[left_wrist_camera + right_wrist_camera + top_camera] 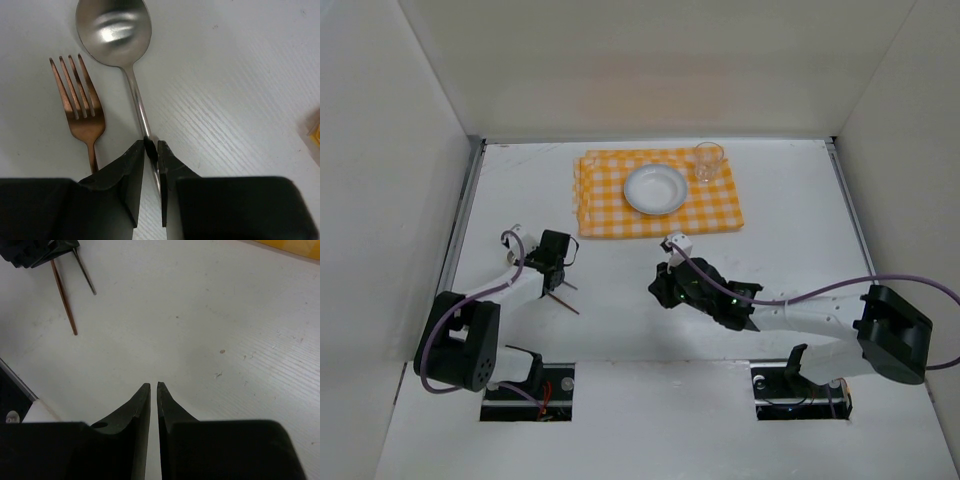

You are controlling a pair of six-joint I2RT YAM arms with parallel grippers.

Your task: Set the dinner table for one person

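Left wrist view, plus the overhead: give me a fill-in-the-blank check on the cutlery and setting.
The left end effector pinches the handle of the silver ____.
Untouched beside it lies a copper ____.
The white plate sits on the checked ____.
The right end effector holds ____.
Missing: spoon; fork; cloth; nothing.

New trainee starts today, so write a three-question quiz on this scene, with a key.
1. True or false: the glass and the plate both sit on the cloth.
2. The left gripper is closed on: A glass, B spoon, C plate.
3. Fill in: the right gripper holds ____.
Key: 1 true; 2 B; 3 nothing.
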